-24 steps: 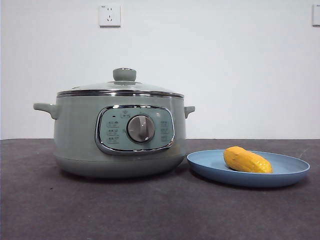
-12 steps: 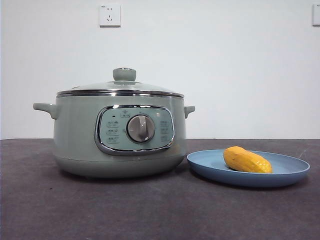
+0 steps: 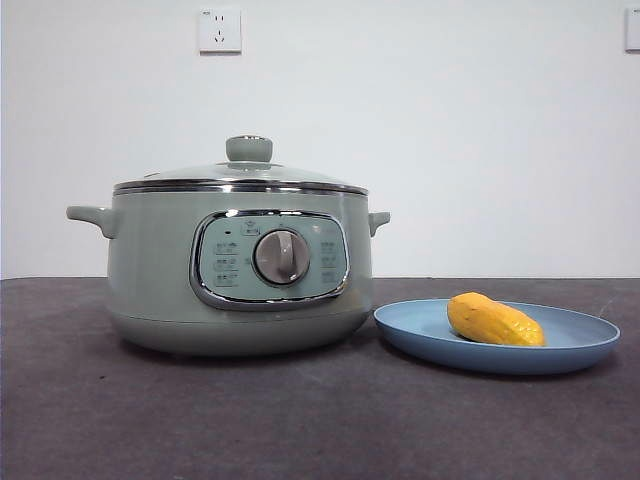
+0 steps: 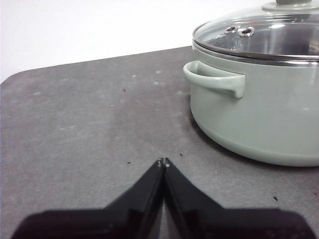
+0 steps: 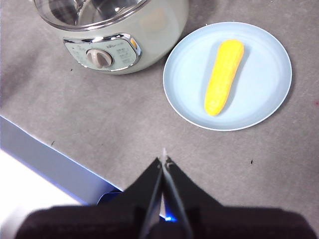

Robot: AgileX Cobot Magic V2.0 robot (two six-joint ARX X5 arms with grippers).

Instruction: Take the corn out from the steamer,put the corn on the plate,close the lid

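The sage-green steamer [image 3: 238, 275] stands left of centre on the dark table, with the glass lid [image 3: 240, 175] seated on it, knob up. To its right lies the yellow corn [image 3: 493, 320] on the light-blue plate [image 3: 590, 340]. The right wrist view shows the corn [image 5: 224, 75] lengthwise in the plate [image 5: 269, 59] beside the steamer [image 5: 114, 35]. My left gripper [image 4: 163, 163] is shut and empty, low over the table, apart from the steamer's side handle [image 4: 215, 79]. My right gripper [image 5: 164, 158] is shut and empty, high above the table's front, well clear of the plate.
A white wall with a socket [image 3: 219, 30] stands behind the table. A blue strip [image 5: 50, 164] marks the table's front edge in the right wrist view. Neither arm shows in the front view.
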